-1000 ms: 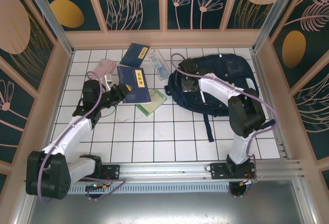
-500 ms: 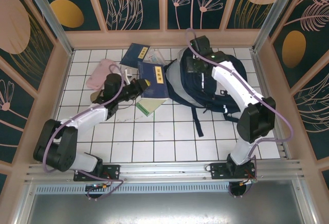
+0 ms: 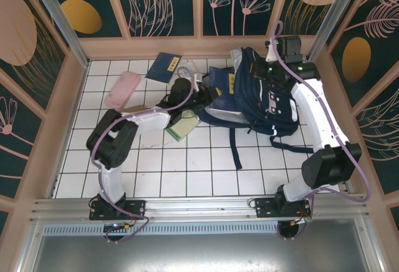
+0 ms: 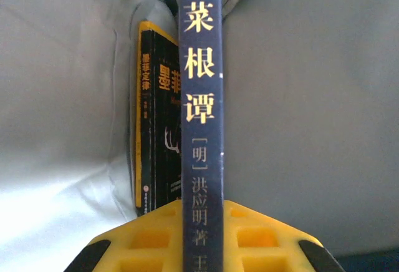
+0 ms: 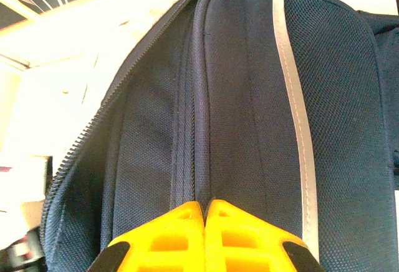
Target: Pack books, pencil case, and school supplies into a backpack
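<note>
Claws tight — left claw (image 4: 201, 222) on navy book (image 4: 201, 85), right claw (image 5: 204, 216) on backpack (image 5: 249, 97).

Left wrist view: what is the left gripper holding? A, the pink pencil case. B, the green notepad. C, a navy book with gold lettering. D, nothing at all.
C: the navy book, gold lettering down its spine, is clamped in the left gripper, its far end inside the backpack.
</note>
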{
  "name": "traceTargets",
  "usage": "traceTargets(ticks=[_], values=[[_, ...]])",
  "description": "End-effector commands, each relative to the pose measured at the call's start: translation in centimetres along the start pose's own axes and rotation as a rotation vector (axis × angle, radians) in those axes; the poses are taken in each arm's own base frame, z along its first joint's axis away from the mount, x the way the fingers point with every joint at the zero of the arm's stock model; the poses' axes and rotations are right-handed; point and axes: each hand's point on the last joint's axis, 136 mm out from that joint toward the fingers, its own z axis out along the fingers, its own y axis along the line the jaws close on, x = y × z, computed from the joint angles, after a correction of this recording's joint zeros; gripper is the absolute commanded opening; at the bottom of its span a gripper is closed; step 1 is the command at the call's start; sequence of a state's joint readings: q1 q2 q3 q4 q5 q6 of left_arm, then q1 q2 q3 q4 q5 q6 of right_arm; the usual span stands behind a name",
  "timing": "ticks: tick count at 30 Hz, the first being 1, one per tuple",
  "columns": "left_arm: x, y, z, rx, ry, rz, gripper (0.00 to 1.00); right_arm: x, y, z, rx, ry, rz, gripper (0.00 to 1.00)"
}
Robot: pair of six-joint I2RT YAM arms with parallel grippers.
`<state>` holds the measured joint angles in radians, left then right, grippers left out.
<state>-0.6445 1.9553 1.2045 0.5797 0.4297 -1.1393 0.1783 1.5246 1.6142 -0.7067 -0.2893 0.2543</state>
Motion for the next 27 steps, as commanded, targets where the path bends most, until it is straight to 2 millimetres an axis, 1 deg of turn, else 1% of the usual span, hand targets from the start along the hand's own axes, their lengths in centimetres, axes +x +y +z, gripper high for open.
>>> traceTargets(ticks=[1,3,5,8,10,12,15,17,18,19,20,21,22,23,25,27], values=[[0.1,-3.2,2.9,0.090,-0.012,0.016,0.00,-3.5,4.1,-3.7,-0.201,-0.146,-0.023,0.00],[0.7,-3.4,4.9,0.088,0.000,0.012,0.00,-3.5,4.3,-3.9,-0.215,-0.145,-0.022,0.00],[1.5,-2.6,6.9,0.059,0.019,0.009,0.00,-3.6,4.3,-3.9,-0.221,-0.144,-0.017,0.00],[3.1,-2.2,9.6,0.051,0.055,0.001,0.00,-3.6,4.4,-3.8,-0.229,-0.141,-0.011,0.00],[4.2,-1.9,11.0,0.037,0.072,-0.004,0.00,-3.6,4.4,-3.7,-0.233,-0.140,-0.006,0.00],[5.4,-0.9,12.3,-0.012,0.078,-0.012,0.00,-3.7,4.3,-3.6,-0.227,-0.140,-0.001,0.00],[6.9,0.0,14.1,-0.066,0.090,0.005,0.00,-3.5,4.2,-3.5,-0.220,-0.138,-0.001,0.00],[7.8,0.1,15.4,-0.090,0.108,0.040,0.02,-3.4,4.0,-3.4,-0.221,-0.134,0.001,0.00],[8.0,0.4,15.8,-0.116,0.117,0.051,0.05,-3.3,4.0,-3.4,-0.223,-0.132,0.004,0.00],[8.2,0.6,16.1,-0.144,0.128,0.065,0.13,-3.3,4.0,-3.4,-0.224,-0.132,0.003,0.00],[8.2,0.6,16.2,-0.162,0.134,0.074,0.26,-3.2,4.0,-3.4,-0.223,-0.130,0.005,0.00],[8.1,0.9,16.0,-0.188,0.134,0.085,0.35,-3.2,3.9,-3.3,-0.220,-0.129,0.007,0.00],[7.8,0.8,15.6,-0.213,0.127,0.105,0.44,-3.1,3.8,-3.4,-0.214,-0.130,0.006,0.00],[7.6,0.8,15.1,-0.235,0.119,0.129,0.49,-3.1,3.7,-3.4,-0.209,-0.131,0.007,0.00],[6.9,0.0,14.2,-0.247,0.098,0.158,0.55,-2.8,3.5,-3.4,-0.198,-0.129,0.007,0.00],[6.3,-0.8,13.5,-0.259,0.086,0.190,0.59,-2.6,3.2,-3.3,-0.188,-0.127,0.010,0.00]])
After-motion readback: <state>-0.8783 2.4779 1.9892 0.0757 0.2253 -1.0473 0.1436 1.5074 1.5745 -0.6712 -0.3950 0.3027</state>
